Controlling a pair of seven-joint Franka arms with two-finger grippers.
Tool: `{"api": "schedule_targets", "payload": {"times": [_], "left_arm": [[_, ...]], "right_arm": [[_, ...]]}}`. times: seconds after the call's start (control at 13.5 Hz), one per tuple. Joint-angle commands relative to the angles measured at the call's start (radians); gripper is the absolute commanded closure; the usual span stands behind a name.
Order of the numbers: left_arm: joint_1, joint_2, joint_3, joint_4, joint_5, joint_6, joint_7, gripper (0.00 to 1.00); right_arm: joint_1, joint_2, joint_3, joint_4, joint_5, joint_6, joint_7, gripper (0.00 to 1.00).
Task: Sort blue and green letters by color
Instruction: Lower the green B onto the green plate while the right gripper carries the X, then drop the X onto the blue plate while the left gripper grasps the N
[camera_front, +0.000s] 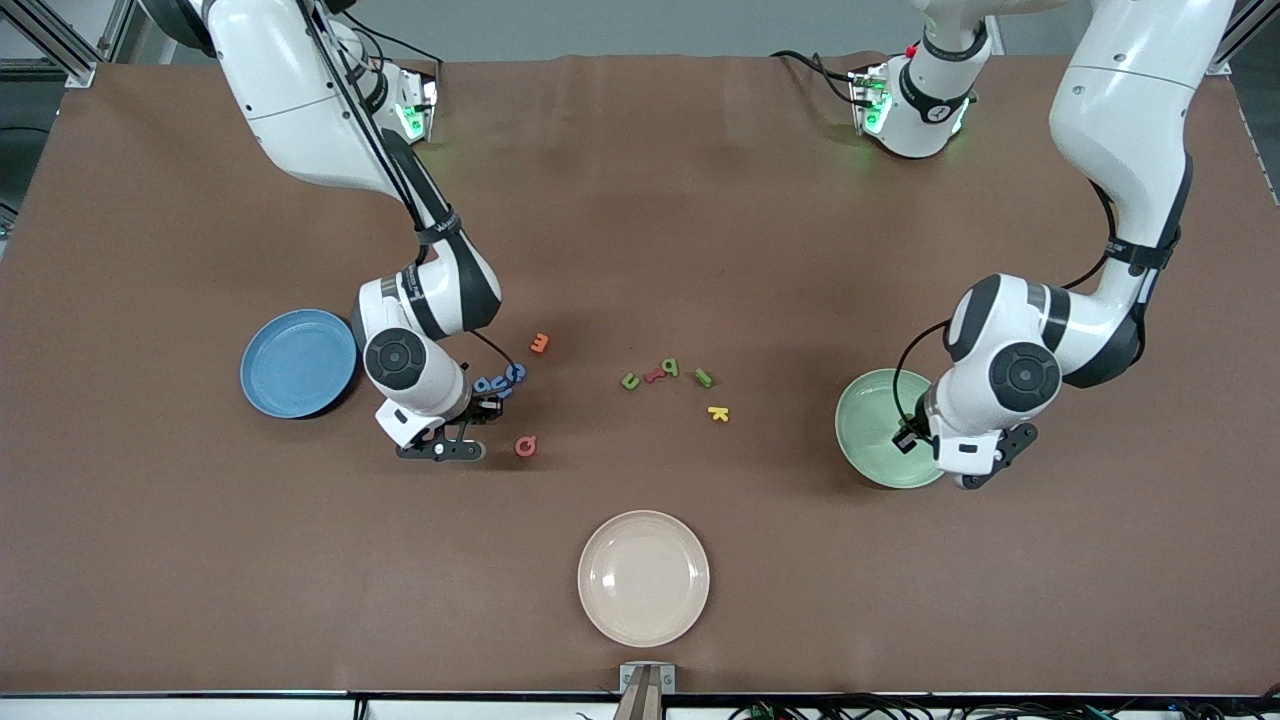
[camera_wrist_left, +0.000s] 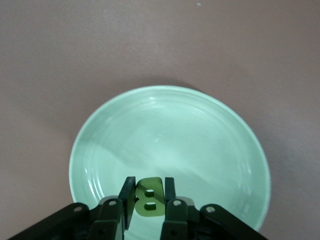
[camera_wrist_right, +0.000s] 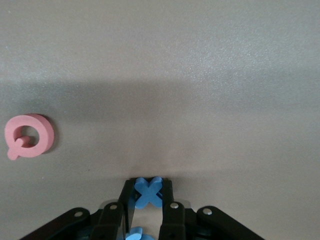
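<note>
The right gripper (camera_wrist_right: 148, 196) is down at the table beside the blue plate (camera_front: 298, 362), its fingers pinched tight on a blue X (camera_wrist_right: 148, 191). More blue letters (camera_front: 500, 379) lie in a small cluster right by it, on the side farther from the front camera. A pink Q (camera_wrist_right: 27, 135) sits near the gripper, and an orange letter (camera_front: 540, 343) lies farther from the camera than the blue cluster.

The left gripper (camera_wrist_left: 149, 197) hangs over the pale green plate (camera_wrist_left: 100, 130), its fingers clamped on a green B (camera_wrist_left: 149, 197).

3 green letters (camera_front: 664, 374) lie mid-table with a small dark red letter among them, a yellow K (camera_front: 718, 413) beside them. The cream plate (camera_front: 644, 577) lies nearest the front camera.
</note>
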Motion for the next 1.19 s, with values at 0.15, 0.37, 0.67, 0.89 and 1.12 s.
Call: {"api": "schedule_targets", "payload": {"times": [0.15,0.37,0.67,0.89,1.12], "left_arm": [[-0.01,-0.009,-0.013,0.005,0.013,-0.009,-0.011,0.0],[-0.06,-0.023,-0.044,0.014,0.003,-0.009,-0.086,0.01],[-0.24,-0.014,-0.044,0.036,0.011,-0.007,-0.313,0.08],[-0.341,0.037,-0.044,0.071,0.007,0.005,-0.498,0.16],[-0.418,0.104,-0.044,0.108,0.011,0.057,-0.664,0.22]], "right_arm": [[-0.012,-0.026,0.001,0.002,0.006,-0.037,0.006,0.85],[-0.047,-0.139,-0.002,-0.017,0.005,-0.176,-0.017,0.85],[-0.167,-0.307,-0.002,-0.165,0.003,-0.201,-0.249,0.87],[-0.269,-0.406,-0.004,-0.305,-0.006,-0.164,-0.396,0.87],[-0.369,-0.431,-0.005,-0.409,-0.008,-0.054,-0.569,0.87]]}}
